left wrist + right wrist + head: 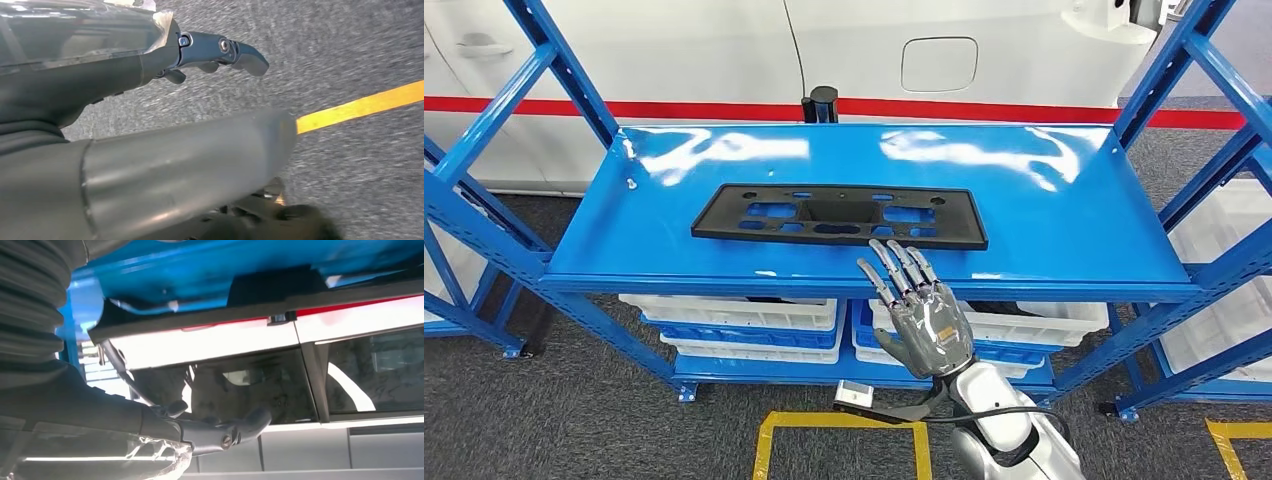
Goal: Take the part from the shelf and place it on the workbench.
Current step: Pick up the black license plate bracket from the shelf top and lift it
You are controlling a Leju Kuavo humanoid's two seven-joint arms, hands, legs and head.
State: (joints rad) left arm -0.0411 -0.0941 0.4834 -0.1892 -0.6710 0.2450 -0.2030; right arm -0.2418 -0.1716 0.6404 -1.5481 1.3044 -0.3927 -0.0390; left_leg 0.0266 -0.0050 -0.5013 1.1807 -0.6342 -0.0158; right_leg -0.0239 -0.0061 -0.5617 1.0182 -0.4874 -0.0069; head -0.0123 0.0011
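The part (839, 215), a flat black rectangular frame with cut-outs, lies on the top board of the blue shelf (1064, 220), near its middle. My right hand (924, 320) is raised in front of the shelf's front edge, fingers stretched out and apart, holding nothing. Its fingertips (894, 255) reach just short of the part's near edge. In the right wrist view the fingers (235, 430) are in the air, with the shelf board and the dark part (270, 285) beyond them. My left hand (150, 65) hangs over the grey floor, holding nothing.
White and blue bins (734, 312) sit on the lower shelf board. A white car with a red stripe (924, 50) stands behind the shelf. Blue uprights (1184, 70) flank both sides. Yellow tape (844, 420) marks the grey floor.
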